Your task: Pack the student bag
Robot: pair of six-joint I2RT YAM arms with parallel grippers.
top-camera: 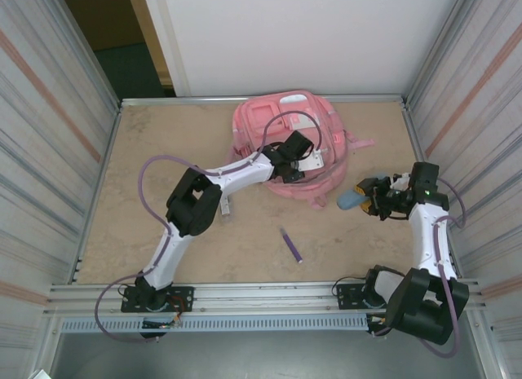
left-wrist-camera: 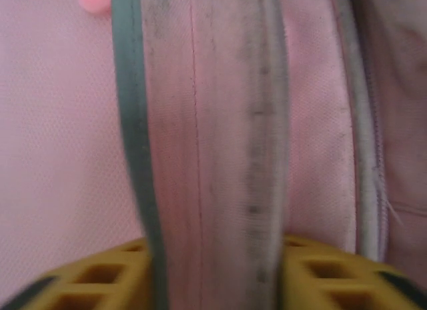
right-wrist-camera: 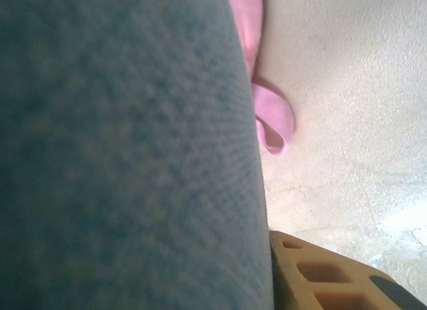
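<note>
Left end effector (left-wrist-camera: pixel 217 273) pinches a fold of the large pink fabric backpack (top-camera: pixel 269 122) lying on the bench (top-camera: pixel 245 240) beneath it — right end effector (top-camera: pixel 369 196), beside the bag, clenches a soft blue-grey pouch (right-wrist-camera: pixel 120 157). Should the fold slip, the mouth likely sags shut, blocking the pouch.

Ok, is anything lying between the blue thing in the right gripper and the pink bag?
Nothing visible: bare table and the bag's strap loop separate the blue-grey item in the right gripper from the student bag. The left gripper sits on the bag's front, pinching a fold.
</note>
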